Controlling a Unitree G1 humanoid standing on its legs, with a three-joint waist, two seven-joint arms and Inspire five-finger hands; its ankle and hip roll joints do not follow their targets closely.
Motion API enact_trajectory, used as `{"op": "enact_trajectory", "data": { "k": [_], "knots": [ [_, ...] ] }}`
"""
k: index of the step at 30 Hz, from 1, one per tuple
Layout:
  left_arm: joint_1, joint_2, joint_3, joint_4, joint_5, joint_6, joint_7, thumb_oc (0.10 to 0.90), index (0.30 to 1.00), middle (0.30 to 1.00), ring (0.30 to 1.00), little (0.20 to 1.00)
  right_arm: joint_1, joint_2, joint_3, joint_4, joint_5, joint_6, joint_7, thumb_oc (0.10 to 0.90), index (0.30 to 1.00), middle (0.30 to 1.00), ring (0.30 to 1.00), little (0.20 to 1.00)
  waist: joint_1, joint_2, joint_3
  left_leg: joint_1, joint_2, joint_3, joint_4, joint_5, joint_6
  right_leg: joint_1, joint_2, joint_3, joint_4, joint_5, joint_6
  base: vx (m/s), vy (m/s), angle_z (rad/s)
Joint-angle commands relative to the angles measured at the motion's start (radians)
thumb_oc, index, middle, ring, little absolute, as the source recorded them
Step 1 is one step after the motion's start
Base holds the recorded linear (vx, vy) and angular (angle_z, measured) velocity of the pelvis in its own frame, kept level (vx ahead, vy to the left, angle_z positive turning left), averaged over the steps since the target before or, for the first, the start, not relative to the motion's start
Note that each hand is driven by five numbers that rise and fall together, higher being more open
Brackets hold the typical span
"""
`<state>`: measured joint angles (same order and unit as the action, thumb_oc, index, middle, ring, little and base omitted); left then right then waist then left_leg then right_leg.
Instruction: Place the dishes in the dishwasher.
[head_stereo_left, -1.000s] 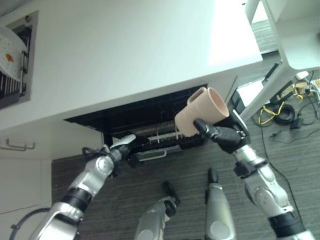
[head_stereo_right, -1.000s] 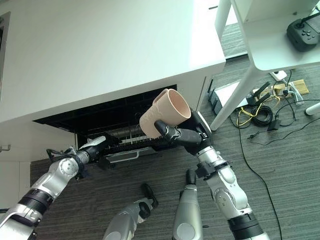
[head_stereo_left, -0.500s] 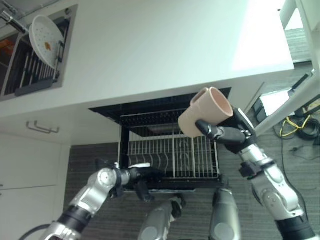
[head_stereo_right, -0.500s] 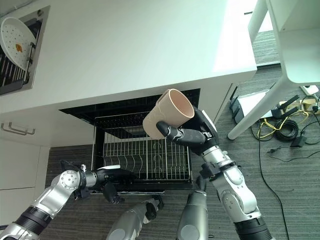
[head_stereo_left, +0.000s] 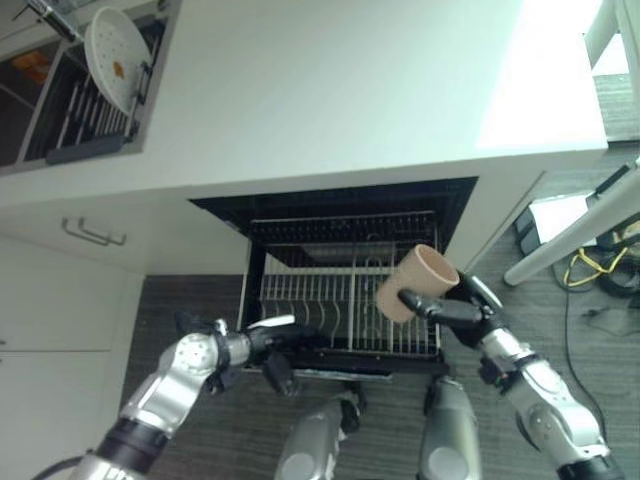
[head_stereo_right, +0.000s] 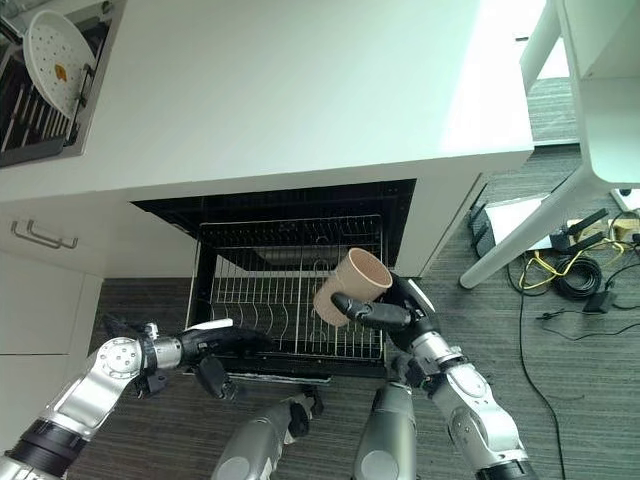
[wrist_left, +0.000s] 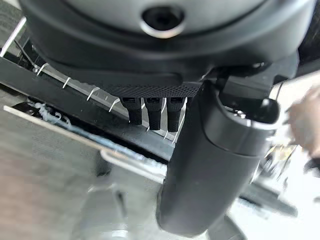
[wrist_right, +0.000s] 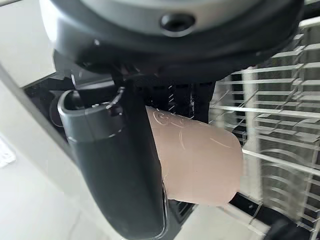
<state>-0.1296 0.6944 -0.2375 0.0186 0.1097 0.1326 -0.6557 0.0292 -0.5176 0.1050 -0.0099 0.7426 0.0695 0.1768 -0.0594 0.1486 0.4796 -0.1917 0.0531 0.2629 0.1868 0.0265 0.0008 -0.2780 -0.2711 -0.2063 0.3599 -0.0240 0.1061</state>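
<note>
While right hand (head_stereo_right: 400, 312) clasps smooth beige cup (head_stereo_right: 351, 286), left hand (head_stereo_left: 262, 343) spread open by wire rack (head_stereo_left: 345, 300).

a plain beige cup (head_stereo_right: 351, 287), a silver wire rack (head_stereo_right: 270, 300), a white counter (head_stereo_right: 300, 90) and grey carpet (head_stereo_right: 560, 370).

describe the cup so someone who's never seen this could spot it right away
Start at the white counter and look below it to the pulled-out wire dishwasher rack. Over the rack's right front corner the right hand grips a cup, tilted with its mouth up and away. It is the one smooth beige thing among black and wire.
</note>
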Motion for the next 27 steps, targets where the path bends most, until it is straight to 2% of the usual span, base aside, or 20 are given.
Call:
{"op": "enact_trajectory", "data": {
  "k": [1,3,10,16,20,27],
  "knots": [
    [-0.013,0.093,0.080,-0.086,-0.073,-0.114,0.130,0.800,0.900,0.900,0.900,0.900,-0.081,0.064,0.003,-0.057,-0.062,-0.122,0.072,0.400,0.300,0.300,0.300,0.300,0.030,-0.055,-0.063,-0.009,0.020,-0.017,0.113,-0.158,-0.010,0.062,-0.005,-0.020,-0.060,-0.031,0.096,-0.02,-0.029,0.06],
    [-0.027,0.101,0.092,-0.108,-0.032,-0.133,0.119,0.800,0.900,0.900,0.900,0.900,-0.124,0.053,0.009,0.008,-0.093,-0.151,0.055,0.400,0.300,0.300,0.300,0.300,0.059,-0.058,-0.062,-0.006,0.016,-0.033,0.113,-0.157,-0.012,0.080,-0.009,-0.040,-0.060,-0.036,0.096,-0.01,-0.055,0.18],
    [-0.101,0.134,0.044,-0.106,0.013,-0.144,0.084,0.800,0.900,0.900,0.900,0.900,-0.269,0.012,0.061,0.139,-0.182,-0.204,0.021,0.400,0.300,0.300,0.300,0.300,0.110,-0.047,-0.059,-0.007,0.009,-0.055,0.113,-0.148,-0.015,0.104,-0.019,-0.075,-0.060,-0.036,0.090,0.01,-0.022,0.18],
    [-0.175,0.170,-0.007,-0.080,0.006,-0.142,0.048,0.800,0.900,0.900,0.900,0.900,-0.390,-0.015,0.088,0.241,-0.194,-0.197,0.010,0.400,0.300,0.300,0.300,0.300,0.146,-0.040,-0.052,-0.006,-0.004,-0.073,0.113,-0.140,-0.011,0.118,-0.027,-0.099,-0.060,-0.025,0.088,0.00,-0.011,0.24],
    [-0.202,0.177,-0.022,-0.066,-0.016,-0.137,0.034,0.800,0.900,0.900,0.900,0.900,-0.446,-0.014,0.101,0.327,-0.234,-0.180,-0.044,0.400,0.300,0.300,0.300,0.300,0.164,-0.032,-0.044,-0.001,-0.010,-0.078,0.113,-0.142,-0.011,0.129,-0.035,-0.109,-0.060,-0.026,0.090,0.01,0.042,0.16],
    [-0.206,0.194,-0.011,-0.077,-0.022,-0.139,0.022,0.800,0.900,0.900,0.900,0.900,-0.459,-0.026,0.051,0.455,-0.275,-0.223,-0.089,0.400,0.300,0.300,0.300,0.300,0.179,-0.020,-0.008,-0.024,-0.015,-0.084,0.113,-0.137,-0.007,0.116,-0.040,-0.120,-0.060,-0.015,0.098,-0.04,0.015,0.10]
  ]
}}
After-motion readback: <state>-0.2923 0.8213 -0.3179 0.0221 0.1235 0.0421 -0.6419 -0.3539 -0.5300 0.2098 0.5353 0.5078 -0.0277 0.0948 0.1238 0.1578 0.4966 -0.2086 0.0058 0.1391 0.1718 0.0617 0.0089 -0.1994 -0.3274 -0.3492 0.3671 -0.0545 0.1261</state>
